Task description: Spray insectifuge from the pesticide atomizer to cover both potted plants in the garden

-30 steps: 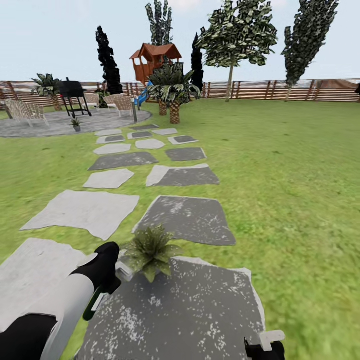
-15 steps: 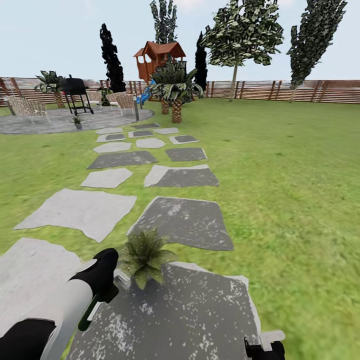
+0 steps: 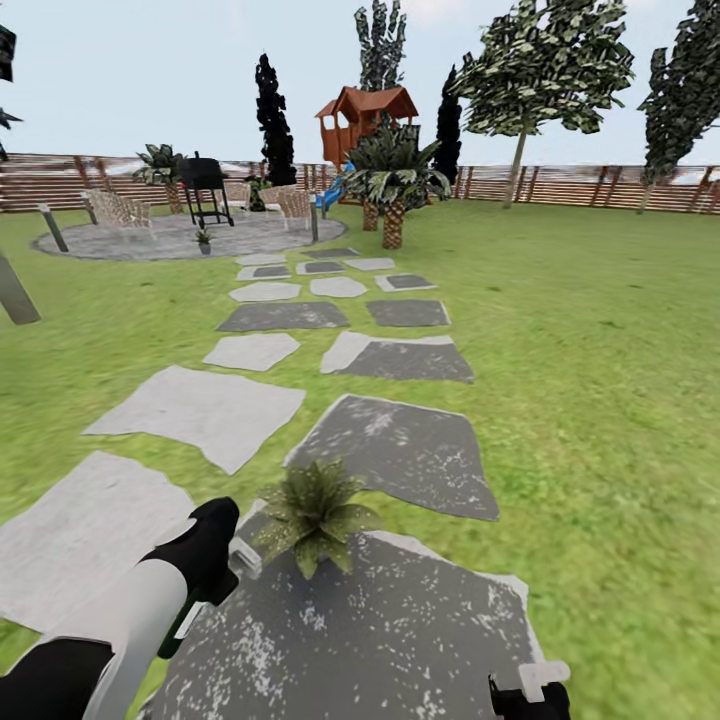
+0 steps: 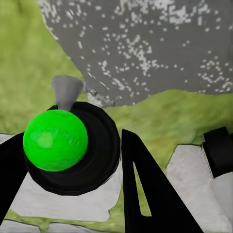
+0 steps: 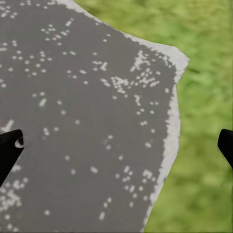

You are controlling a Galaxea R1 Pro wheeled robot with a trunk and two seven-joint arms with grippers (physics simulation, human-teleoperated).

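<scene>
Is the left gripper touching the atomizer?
Touching. In the left wrist view the left gripper jaws close against both sides of the atomizer, no gap showing.

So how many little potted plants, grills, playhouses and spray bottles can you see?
little potted plants: 2
grill: 1
playhouse: 1
spray bottle: 1
Total: 5

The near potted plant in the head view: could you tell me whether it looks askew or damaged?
Nothing stands out: the potted plant stands upright at the far edge of the dark stepping stone, leaves intact.
</scene>
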